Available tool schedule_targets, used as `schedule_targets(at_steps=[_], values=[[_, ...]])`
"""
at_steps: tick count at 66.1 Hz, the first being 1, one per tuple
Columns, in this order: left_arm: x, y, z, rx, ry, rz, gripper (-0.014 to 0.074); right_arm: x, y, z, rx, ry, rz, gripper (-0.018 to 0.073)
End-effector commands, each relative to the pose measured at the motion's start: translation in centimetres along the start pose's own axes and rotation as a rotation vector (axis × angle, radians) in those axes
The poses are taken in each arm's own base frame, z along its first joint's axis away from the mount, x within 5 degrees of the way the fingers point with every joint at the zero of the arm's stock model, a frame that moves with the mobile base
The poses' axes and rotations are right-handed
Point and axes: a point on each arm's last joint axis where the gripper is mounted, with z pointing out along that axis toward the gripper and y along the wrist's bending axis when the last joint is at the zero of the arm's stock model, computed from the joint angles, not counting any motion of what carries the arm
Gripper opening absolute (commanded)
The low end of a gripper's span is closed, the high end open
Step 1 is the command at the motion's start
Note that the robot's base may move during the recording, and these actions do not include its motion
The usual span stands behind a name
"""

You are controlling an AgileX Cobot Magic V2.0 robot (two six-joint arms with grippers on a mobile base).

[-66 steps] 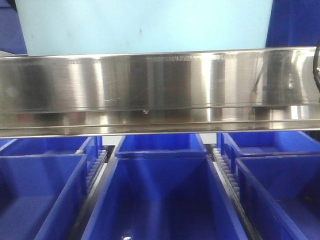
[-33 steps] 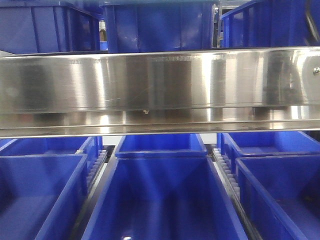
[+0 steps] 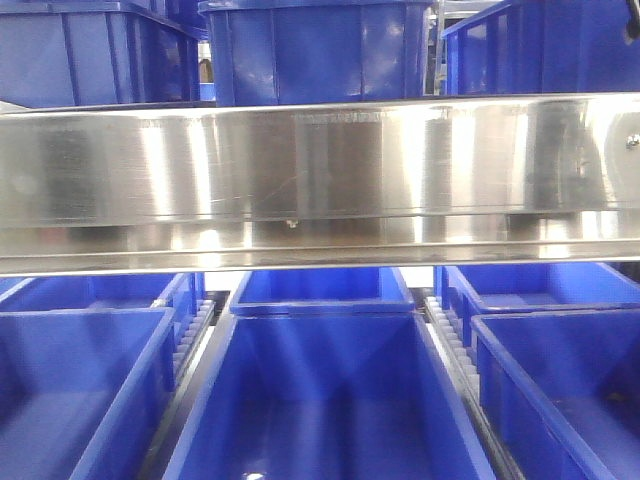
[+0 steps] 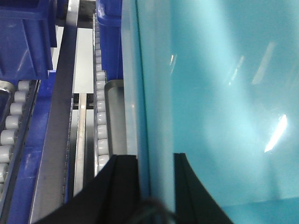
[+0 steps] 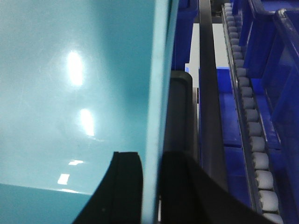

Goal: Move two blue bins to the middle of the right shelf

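The left gripper (image 4: 149, 156) has its black jaws closed on the thick rim of a pale blue bin (image 4: 224, 93), one jaw inside the wall and one outside. The right gripper (image 5: 150, 156) clamps the opposite wall the same way, jaws drawn in tight against the plastic. The bin hangs between the two arms, its glossy inner face catching the lamps. I cannot tell whether this is a single bin or two nested together.

Below and beside it on the left run the white roller tracks (image 4: 100, 93) of the rack, with dark blue crates (image 4: 28, 42) sitting along them. More rollers and crates lie to the right of the bin.

From the front, the wide brushed-steel shelf rail (image 3: 320, 180) crosses the whole view, with a screw head (image 3: 632, 141) near its right end. Dark blue crates stand on the tier behind and above it, and others sit in rows on the tier below.
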Motion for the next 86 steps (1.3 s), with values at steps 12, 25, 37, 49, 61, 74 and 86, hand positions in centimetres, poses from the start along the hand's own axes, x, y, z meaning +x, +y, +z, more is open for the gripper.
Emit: schedule_targets(at_steps=[12, 25, 37, 49, 61, 74, 86], values=[[-1.69, -0.49, -1.71, 0.056, -0.149, -0.003, -0.0111, -1.28, 0.23, -1.55, -0.04, -0.124, -0.007, -0.0166], [-1.69, -0.49, -1.71, 0.056, -0.149, -0.003, -0.0111, -1.28, 0.23, -1.55, -0.04, -0.124, -0.007, -0.0166], [-1.69, -0.49, -1.71, 0.056, -0.149, -0.003, -0.0111, -1.3, 0.24, -1.55, -0.04, -0.126, -0.007, -0.0166], [-1.69, -0.49, -1.71, 0.056, -0.149, -0.003, -0.0111, -1.3, 0.24, -1.55, -0.04, -0.126, -0.007, -0.0166], [-1.69, -0.49, -1.71, 0.056, -0.149, -0.003, -0.0111, -1.3, 0.24, -1.55, -0.04, -0.126, -0.007, -0.0166], [-1.69, -0.49, -1.71, 0.056, -0.149, -0.003, -0.0111, -1.32, 0.24, -1.55, -0.041, -0.128, -0.007, -0.0166], [-1.69, -0.49, -1.71, 0.056, -0.149, -0.003, -0.0111, -1.27, 0.28, -1.09, -0.04, -0.121, -0.008, -0.0166]])
